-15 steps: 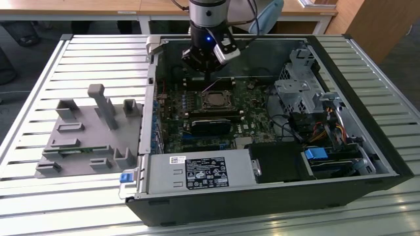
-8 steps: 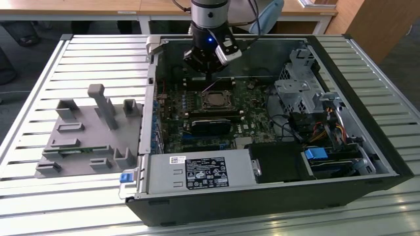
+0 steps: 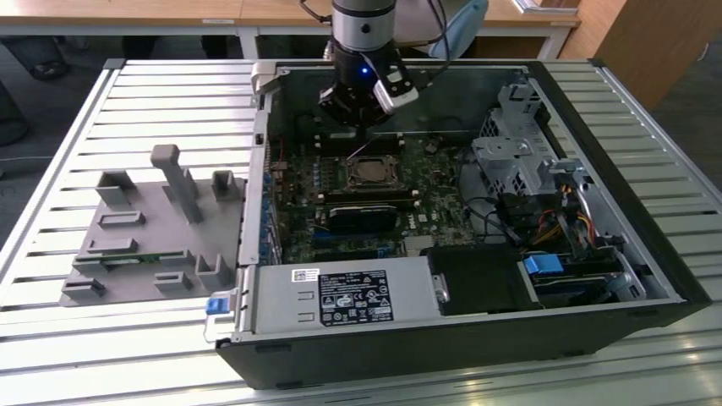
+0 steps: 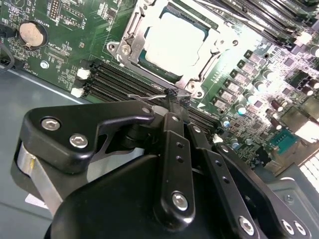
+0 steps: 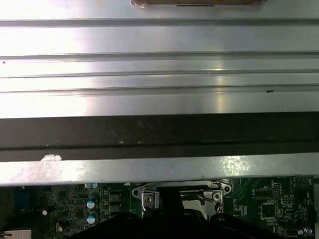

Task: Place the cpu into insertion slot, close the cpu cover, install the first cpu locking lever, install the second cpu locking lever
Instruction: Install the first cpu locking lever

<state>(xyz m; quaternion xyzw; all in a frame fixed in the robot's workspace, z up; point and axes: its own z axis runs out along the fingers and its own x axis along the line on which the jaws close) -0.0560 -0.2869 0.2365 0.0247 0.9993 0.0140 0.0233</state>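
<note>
Inside case, tool [image 4: 172, 102] closed, touching lever [image 4: 144, 98].

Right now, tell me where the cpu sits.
The cpu lies in the insertion slot under the closed cpu cover, mid-motherboard in the exterior view, just beyond the tool in the second wrist view.

Even daylight fills the scene, shading the inside of the computer case [image 3: 631, 279]. Glare whitens the cpu [image 4: 174, 37] and the metal slats [image 5: 159, 74] beyond the case; the nearby gripper [image 4: 172, 97] looks soft.
</note>
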